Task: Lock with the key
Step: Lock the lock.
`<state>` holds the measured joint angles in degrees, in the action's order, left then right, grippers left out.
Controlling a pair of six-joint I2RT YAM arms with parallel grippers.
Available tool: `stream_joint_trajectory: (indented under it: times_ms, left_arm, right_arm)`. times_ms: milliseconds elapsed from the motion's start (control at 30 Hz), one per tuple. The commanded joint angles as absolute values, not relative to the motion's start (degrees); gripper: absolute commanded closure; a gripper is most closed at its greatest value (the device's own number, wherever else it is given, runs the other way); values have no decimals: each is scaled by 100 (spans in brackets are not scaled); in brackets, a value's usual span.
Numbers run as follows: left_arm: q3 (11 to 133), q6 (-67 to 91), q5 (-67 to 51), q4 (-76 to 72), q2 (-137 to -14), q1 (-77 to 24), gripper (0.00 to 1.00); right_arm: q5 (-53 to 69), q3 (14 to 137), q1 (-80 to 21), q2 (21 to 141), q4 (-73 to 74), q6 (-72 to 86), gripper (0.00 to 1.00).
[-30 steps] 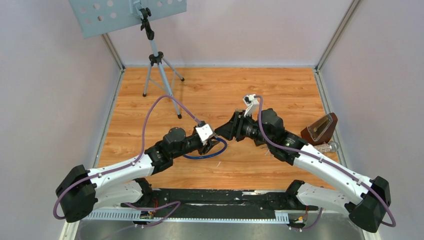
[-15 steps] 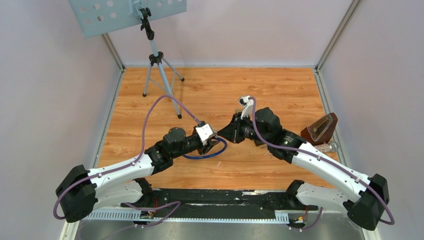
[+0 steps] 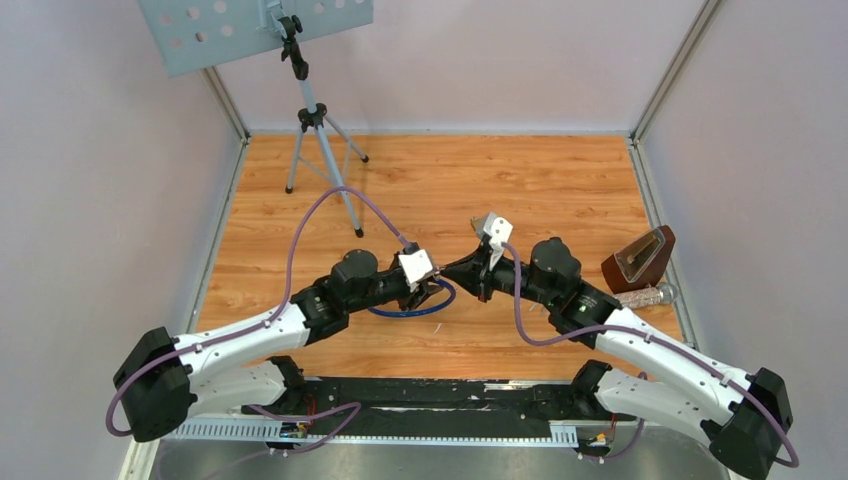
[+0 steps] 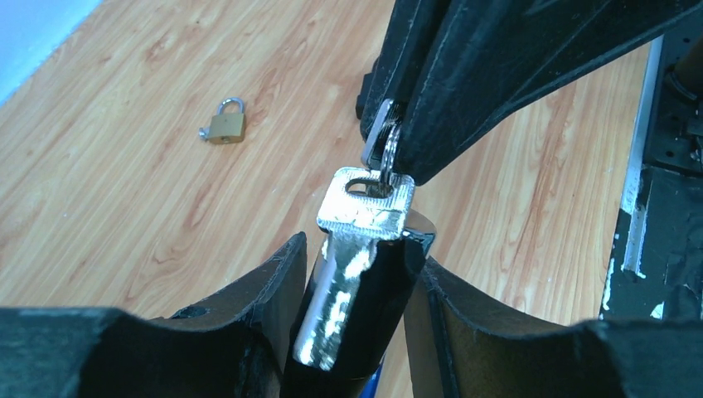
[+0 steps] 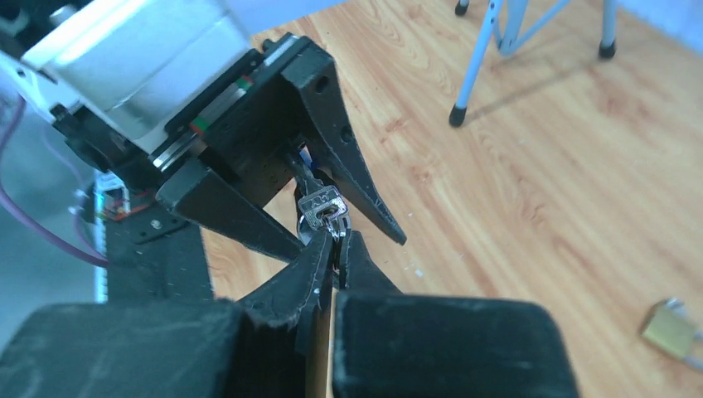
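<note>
My left gripper (image 4: 362, 253) is shut around a black cylinder lock (image 4: 377, 323) with a blue cable (image 3: 405, 311). A silver key (image 4: 365, 207) stands in the lock's end. Its key ring (image 4: 377, 145) is pinched in my shut right gripper (image 5: 340, 240), which meets the left gripper head-on at mid table (image 3: 455, 272). The key (image 5: 319, 203) also shows in the right wrist view, just ahead of my fingertips. How deep the key sits in the lock is hidden.
A small brass padlock (image 4: 225, 124) lies on the wooden floor, also in the right wrist view (image 5: 667, 327). A music stand tripod (image 3: 318, 130) stands at the back left. A brown metronome (image 3: 640, 258) and a clear bottle (image 3: 650, 295) sit at the right edge.
The right wrist has rolled and dropped lower, its camera block swinging left and down, while its fingers stay at the key. The left arm has edged slightly right.
</note>
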<state>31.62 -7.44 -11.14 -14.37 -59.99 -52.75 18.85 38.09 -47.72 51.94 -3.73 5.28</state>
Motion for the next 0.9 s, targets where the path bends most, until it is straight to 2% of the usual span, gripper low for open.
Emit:
stream_joint_trajectory:
  times_ms: [0, 233, 467, 700, 867]
  left_arm:
    - [3409, -944, -1389, -938, -6172, -5273, 100]
    - [3664, -1034, -1496, -560, -6313, -5271, 100]
    - [3837, -1130, -1755, -147, -6345, -5273, 100]
    - [3843, -1154, -1654, -83, -6393, -5273, 100]
    - [3859, -975, -1409, -42, -6568, -5273, 100]
  right_arm:
    - [2194, 3618, -4747, 5042, -1309, -1372, 100]
    - [3011, 3354, -4742, 4875, -1519, -3251, 100]
    - [4712, 4094, -3887, 5371, -121, -4257, 100]
    - [5411, 4426, -3353, 5691, 296, -4483, 100]
    - [6198, 4751, -2830, 5794, 283, -3781, 100]
